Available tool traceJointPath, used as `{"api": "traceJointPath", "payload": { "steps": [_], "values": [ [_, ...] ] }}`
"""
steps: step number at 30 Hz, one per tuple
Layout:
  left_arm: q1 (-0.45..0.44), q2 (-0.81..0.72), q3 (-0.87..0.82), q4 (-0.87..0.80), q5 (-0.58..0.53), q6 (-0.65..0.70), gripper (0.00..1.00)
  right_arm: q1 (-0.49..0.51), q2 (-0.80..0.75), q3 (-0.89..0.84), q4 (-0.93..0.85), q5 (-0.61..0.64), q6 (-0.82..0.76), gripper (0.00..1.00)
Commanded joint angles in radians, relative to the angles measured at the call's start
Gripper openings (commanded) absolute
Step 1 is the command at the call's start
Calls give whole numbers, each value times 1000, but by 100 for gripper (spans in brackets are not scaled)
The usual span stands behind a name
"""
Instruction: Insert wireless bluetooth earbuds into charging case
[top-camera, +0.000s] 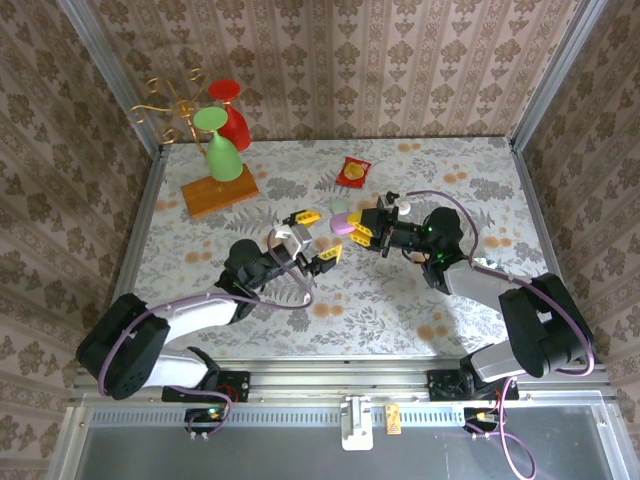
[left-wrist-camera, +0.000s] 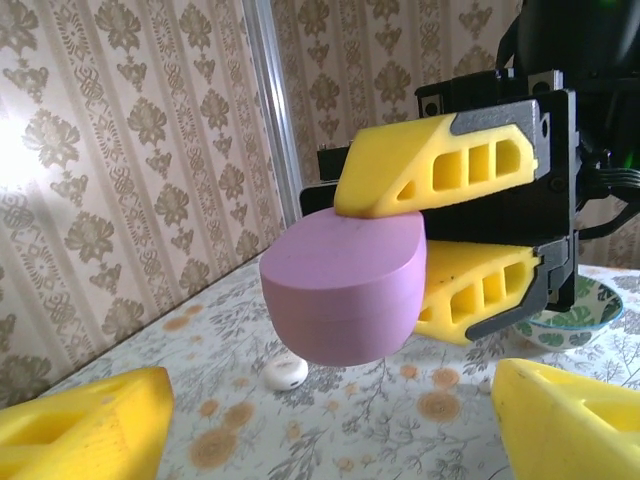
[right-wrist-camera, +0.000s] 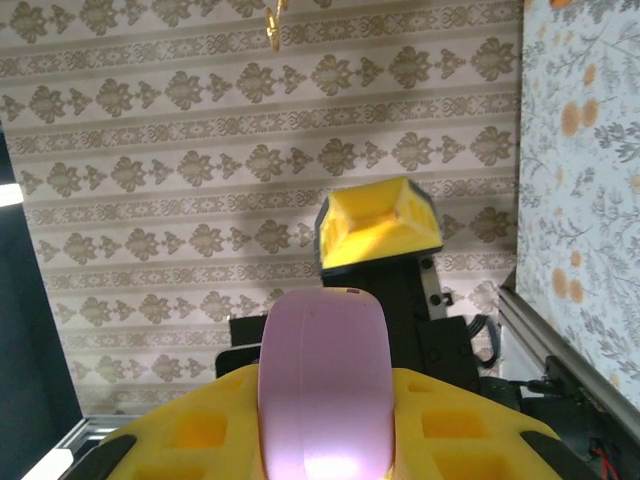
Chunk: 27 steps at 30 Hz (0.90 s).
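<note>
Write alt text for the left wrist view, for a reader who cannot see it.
A lilac egg-shaped case is clamped between the yellow fingers of the right gripper, above a floral table. The open fingers of the left gripper frame the bottom corners; a small white oval object and a leaf-patterned bowl sit on the table.

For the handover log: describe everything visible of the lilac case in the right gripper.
The lilac case is a smooth, matte, egg-shaped plastic shell with a faint seam around it, and it looks closed. The right gripper pinches it between its yellow fingers, one above and one below in the left wrist view, lifted clear of the table. The left gripper is open, its fingers on either side of the case and apparently apart from it.
</note>
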Motion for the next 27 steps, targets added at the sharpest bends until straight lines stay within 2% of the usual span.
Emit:
{"api": "traceJointPath", "payload": {
  "steps": [1, 4, 10, 14, 23, 27],
  "values": [
    [17, 49, 49, 162, 79, -92, 80, 18, -33, 1, 83, 16, 33, 4],
    [18, 72, 81, 170, 115, -112, 73, 35, -32, 4, 83, 26, 34, 4],
    [17, 77, 106, 171, 148, -140, 71, 45, -32, 8, 82, 34, 30, 4],
    [17, 83, 108, 171, 154, -148, 65, 45, -32, 14, 92, 40, 33, 3],
    [15, 107, 114, 175, 155, -149, 67, 45, -32, 44, 127, 53, 61, 3],
    [15, 110, 120, 176, 157, -153, 62, 46, -32, 44, 120, 52, 60, 3]
  ]
}}
